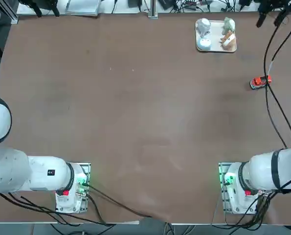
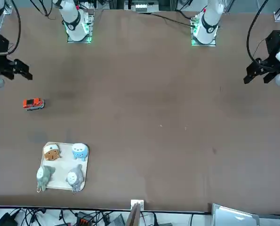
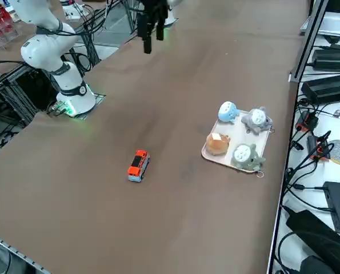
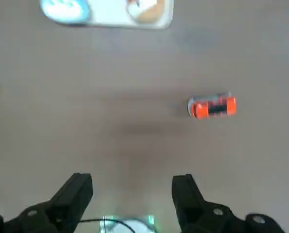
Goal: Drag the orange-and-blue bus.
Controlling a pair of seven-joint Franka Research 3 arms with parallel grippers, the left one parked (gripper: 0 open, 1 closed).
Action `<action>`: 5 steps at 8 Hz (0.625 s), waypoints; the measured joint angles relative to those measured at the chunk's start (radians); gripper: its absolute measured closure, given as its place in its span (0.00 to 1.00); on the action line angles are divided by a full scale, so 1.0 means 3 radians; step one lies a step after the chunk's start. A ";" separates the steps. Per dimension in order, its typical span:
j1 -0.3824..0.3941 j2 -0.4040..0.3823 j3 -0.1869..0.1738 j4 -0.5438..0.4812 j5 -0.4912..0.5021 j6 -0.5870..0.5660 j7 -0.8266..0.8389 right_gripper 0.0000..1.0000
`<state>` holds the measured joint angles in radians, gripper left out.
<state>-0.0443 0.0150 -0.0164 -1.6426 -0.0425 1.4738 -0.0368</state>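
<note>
The orange-and-blue bus (image 1: 260, 82) is a tiny red-orange toy with pale lower trim, standing alone on the brown table (image 1: 145, 122) near its right edge. It also shows in the front view (image 2: 33, 104), the side view (image 3: 138, 165) and the wrist view (image 4: 212, 107). My right gripper (image 4: 132, 182) hangs open high above the table with nothing between its black fingers (image 4: 76, 191). It is well short of the bus and off to one side of it. From the front the gripper (image 2: 23, 70) sits a little nearer the arm's base than the bus.
A pale tray (image 1: 216, 29) with several small figurines stands at the far right, beyond the bus (image 2: 62, 165) (image 3: 231, 142). The arm's black cable (image 1: 272, 98) hangs over the bus area in the top view. Cables and equipment line the table's edges.
</note>
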 joint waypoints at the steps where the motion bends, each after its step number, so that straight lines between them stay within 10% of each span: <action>1: -0.0096 0.0003 -0.0023 0.0000 -0.0004 -0.0173 0.0020 0.00; 5: -0.0723 0.0157 -0.0064 -0.0039 -0.0004 -0.0342 0.0590 0.00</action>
<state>-0.2613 0.0621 -0.0358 -1.6541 -0.0437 1.3712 0.1403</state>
